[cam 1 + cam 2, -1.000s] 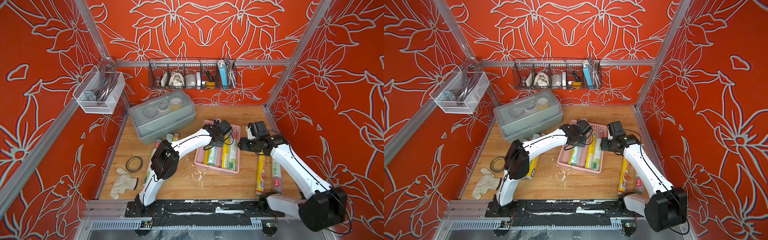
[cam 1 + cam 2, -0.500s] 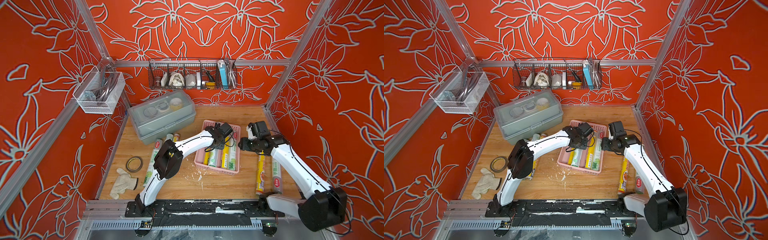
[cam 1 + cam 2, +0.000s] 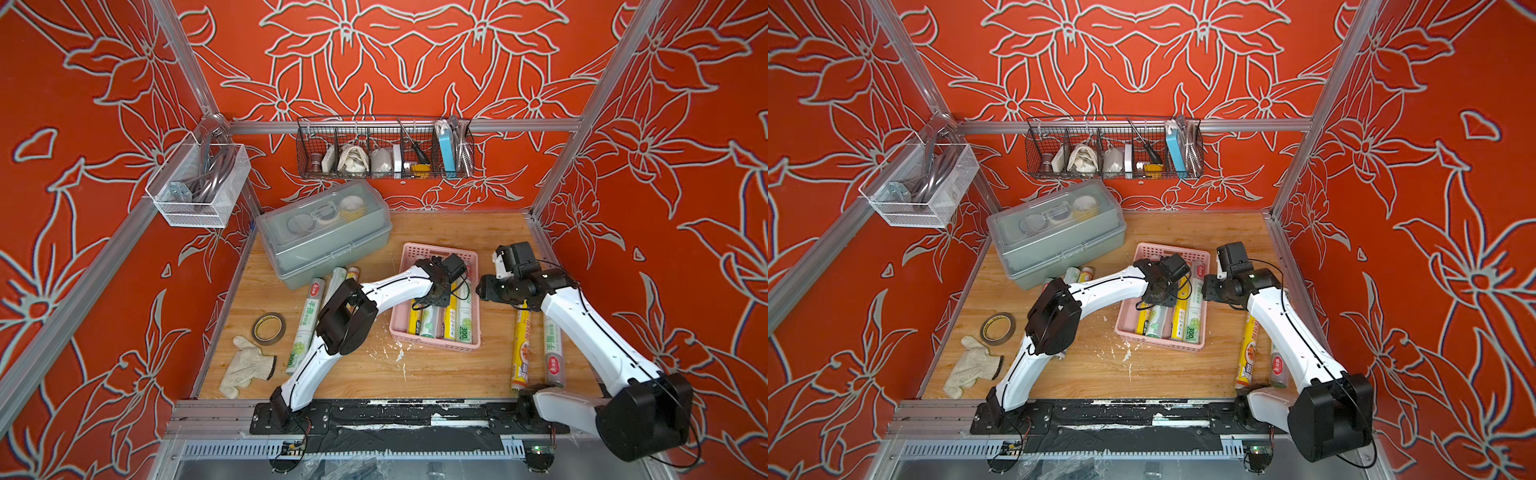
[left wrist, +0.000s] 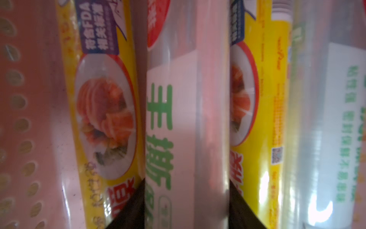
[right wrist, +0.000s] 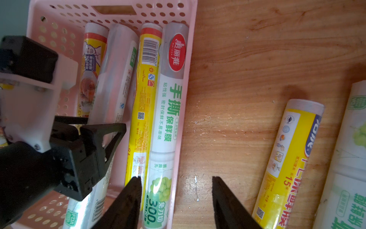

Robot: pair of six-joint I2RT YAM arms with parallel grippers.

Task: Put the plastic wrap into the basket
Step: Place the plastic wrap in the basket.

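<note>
Lower than a second ago, the left end effector (image 4: 187,210) has sunk from the rim of the basket (image 3: 440,252) down among the plastic wrap (image 3: 462,320) inside it; the right arm has barely shifted. The basket sits on the counter (image 3: 457,374) between the two arms, with four rolls side by side in it.

The grape-printed roll (image 5: 168,99), against the wall nearest the right arm, carries a red oval reading 美丽雅, green 手撕保鲜膜, and 免刀切 300. Next to it lies a barcoded yellow roll (image 5: 145,89). The outermost yellow roll (image 4: 103,119) shows a purple patch with FDA and a dish of sliced meat.

The left end effector's jaws stand partly apart, pressed against both sides of the silver roll (image 4: 188,119), which is printed 手撕 in green. The right end effector (image 5: 176,190) hovers part open above the basket's near wall, with nothing between its jaws.

Beside it on the counter lies a loose yellow roll (image 5: 293,158) marked 保鲜膜 and 15. A white-and-green roll (image 5: 352,158) is cut off by the frame. More spare rolls (image 3: 309,316) by the grey box (image 3: 324,245) are partly hidden by the left arm. The left wrist view is blurred, and whether the silver roll rests on the basket floor cannot be told.
</note>
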